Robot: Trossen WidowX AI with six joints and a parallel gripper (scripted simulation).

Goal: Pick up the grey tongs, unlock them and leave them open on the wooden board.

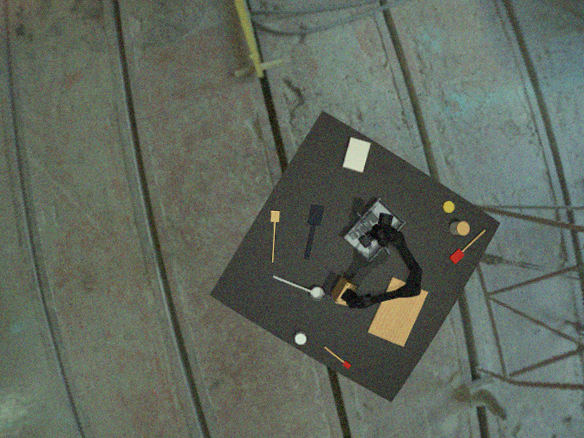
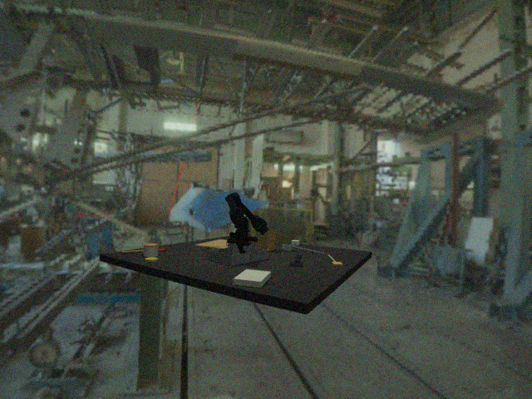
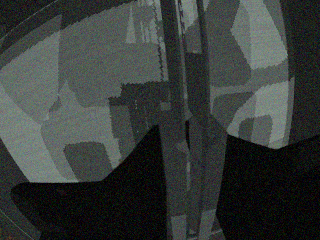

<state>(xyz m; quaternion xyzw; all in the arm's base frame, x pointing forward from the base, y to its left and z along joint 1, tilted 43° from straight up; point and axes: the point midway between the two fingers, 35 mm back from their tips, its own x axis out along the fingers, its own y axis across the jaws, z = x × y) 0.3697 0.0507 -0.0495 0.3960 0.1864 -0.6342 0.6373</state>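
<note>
The grey tongs [image 3: 200, 175] lie crosswise over the roasting tin [image 1: 356, 238] [image 2: 240, 258] [image 3: 25, 145], their two long arms close together. My gripper [image 1: 376, 233] [image 2: 243, 248] [image 3: 172, 130] is low over the tin and shut on the tongs, with one black finger on each side of the arms in the wrist view. In the top and exterior views the arm and gripper hide most of the tongs. The lock near the hinge cannot be made out. The wooden board [image 1: 395, 319] [image 2: 211, 243] lies flat on the table, partly under the arm in the top view.
A brown box [image 1: 343, 290] [image 2: 268, 240] stands by the arm's base. A dark spatula [image 1: 315, 215], a white ladle [image 1: 316, 292] and a white block [image 1: 356, 154] [image 2: 252, 277] lie around the tin. A can [image 1: 462, 228] [image 2: 150, 249] and a yellow disc [image 1: 448, 207] are near one corner.
</note>
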